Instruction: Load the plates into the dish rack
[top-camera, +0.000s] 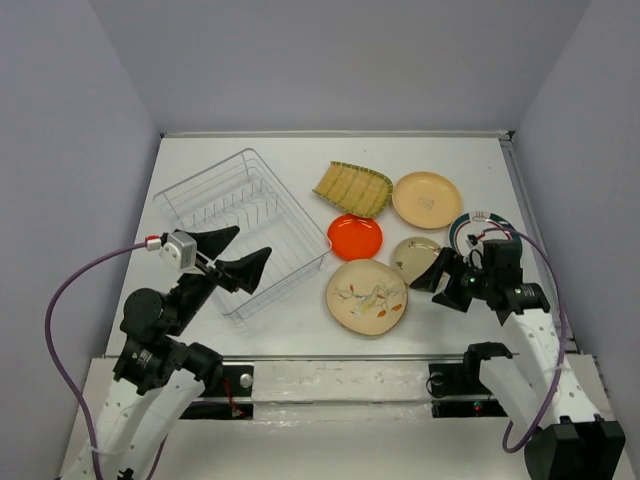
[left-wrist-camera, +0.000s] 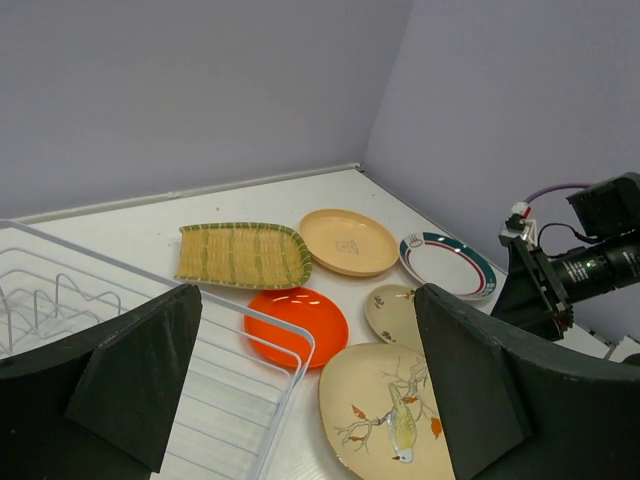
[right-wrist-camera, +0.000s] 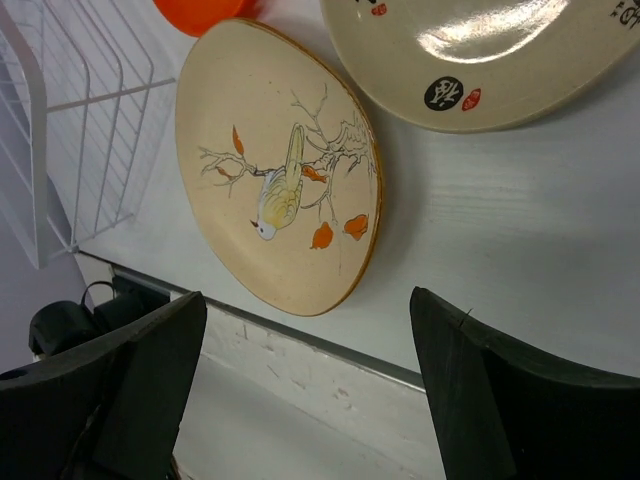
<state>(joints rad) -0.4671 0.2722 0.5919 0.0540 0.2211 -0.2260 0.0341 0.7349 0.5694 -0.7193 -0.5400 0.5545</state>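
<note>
Nothing was loaded yet: the dish rack (top-camera: 230, 195) held no plates, only its thin white wire dividers showing through see-through walls. All six plates lay flat on the table (top-camera: 290, 150), out beyond the left fingers' tips. The left gripper (top-camera: 255, 240) hung spread wide and empty above the rack's near corner, with the rim running beneath the gap between its fingers. The right gripper (top-camera: 440, 285) was also parted with nothing between its pads. Straight ahead of its fingers lay the cream plate (top-camera: 366, 296), glossy and shallow, with a bird on a branch and a brownish edge. The small beige plate (top-camera: 412, 255), marked with dark characters, sat just off one fingertip. Farther ahead of those fingers lay the orange-red plate (top-camera: 355, 237). Beyond it were the ribbed yellow-green fan-shaped dish (top-camera: 352, 187) and the tan round plate (top-camera: 427, 199). The teal-rimmed white plate (top-camera: 465, 225) lay behind the fingers, partly hidden by the wrist. By my judgement the whole job remained
</note>
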